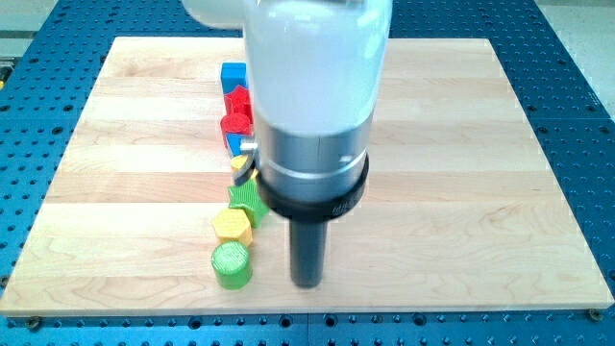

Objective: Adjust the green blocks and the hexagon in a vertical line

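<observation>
3 task blocks, a green ribbed cylinder [232, 264], a yellow hexagon [232, 226] and a partly hidden green block [247, 198], are nearly aligned on the wooden bench [461, 192]; my tip [307, 284], no gripper being fitted, is judged due a leftward nudge.

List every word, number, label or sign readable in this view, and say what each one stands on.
No text can be read.
Black collar of the arm: a faint pale mark near its lower edge, too small and blurred to read.
Wooden board, green cylinder, yellow hexagon, green block and the red and blue blocks behind: no markings visible.
My tip stands to the view's right of the green cylinder, unmarked.
</observation>
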Robot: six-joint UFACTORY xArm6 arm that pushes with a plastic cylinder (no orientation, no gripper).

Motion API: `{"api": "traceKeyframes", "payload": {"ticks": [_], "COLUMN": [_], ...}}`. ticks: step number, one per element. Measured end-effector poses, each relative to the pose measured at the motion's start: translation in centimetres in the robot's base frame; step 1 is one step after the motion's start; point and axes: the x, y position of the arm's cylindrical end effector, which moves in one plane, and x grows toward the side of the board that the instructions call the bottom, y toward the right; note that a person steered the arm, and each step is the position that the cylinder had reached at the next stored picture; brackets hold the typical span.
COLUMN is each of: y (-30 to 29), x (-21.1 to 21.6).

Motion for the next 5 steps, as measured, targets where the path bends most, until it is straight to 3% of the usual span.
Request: {"api": "traceKeyframes", "payload": {"ticks": [2, 3, 4, 5], "y": [-11.7, -12.2, -7.0, -12.5], "x": [1.1, -0.5, -0.5, -0.9]}}
